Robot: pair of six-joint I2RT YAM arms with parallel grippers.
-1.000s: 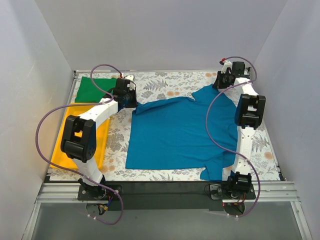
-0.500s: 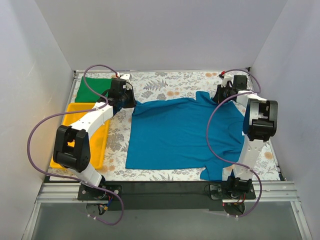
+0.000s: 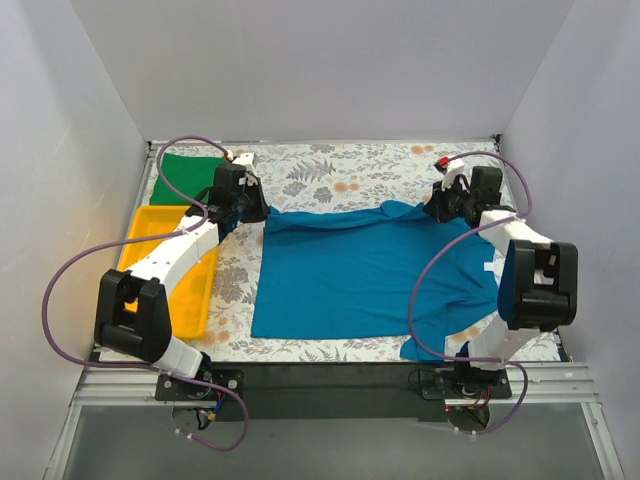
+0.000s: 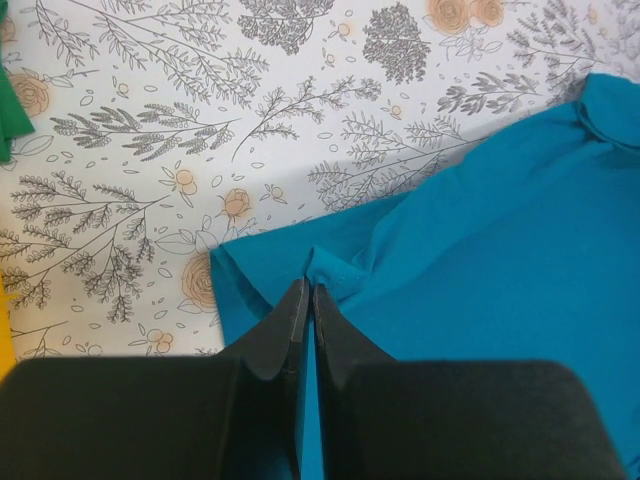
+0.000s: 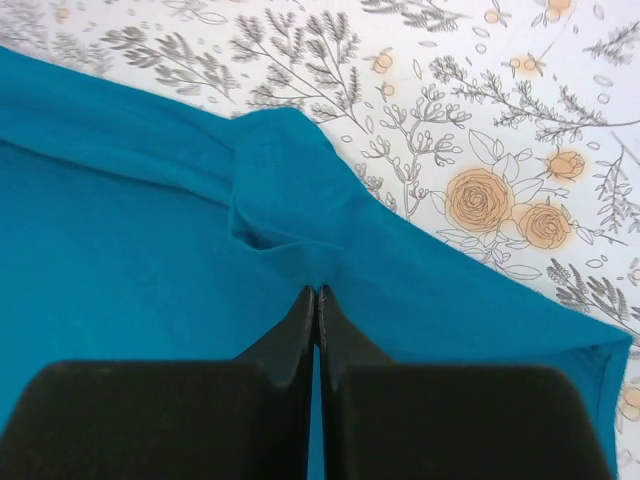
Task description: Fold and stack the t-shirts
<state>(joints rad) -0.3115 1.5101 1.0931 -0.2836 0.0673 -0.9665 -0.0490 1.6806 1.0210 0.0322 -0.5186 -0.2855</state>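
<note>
Left gripper (image 4: 306, 290): I read it as clenched, the two black fingers pressed flat together with no gap. Its tips nip a small raised pucker of the teal-blue t-shirt (image 3: 340, 275) at the shirt's far left corner.
Right gripper (image 5: 317, 292): clenched the same way, with its tips buried in a tuck of the same teal fabric near the shirt's far right edge.
Green t-shirt (image 3: 183, 172): it lies flat in the far left corner of the desk (image 3: 330, 165), well apart from the teal one, and neither gripper touches it.
Yellow tray (image 3: 188, 296): it sits along the left side, just nearer than the green t-shirt and partly under the left arm.
Teal-blue t-shirt, position: it is spread over the middle of the flower-printed desk, with its far edge strung between the two grippers and turned over towards me. Its near edge lies straight, and a flap sticks out at the near right.
Overhead view only: I get the whole layout from it, both arms reaching to the far edge, but the fingertips are too small to judge.
Left wrist view only: it shows the stitched hem at the pinched corner, a sliver of green at the left border and a trace of yellow below it.
Right wrist view only: it shows a folded ridge running left from the tips and a hemmed edge at the lower right.
</note>
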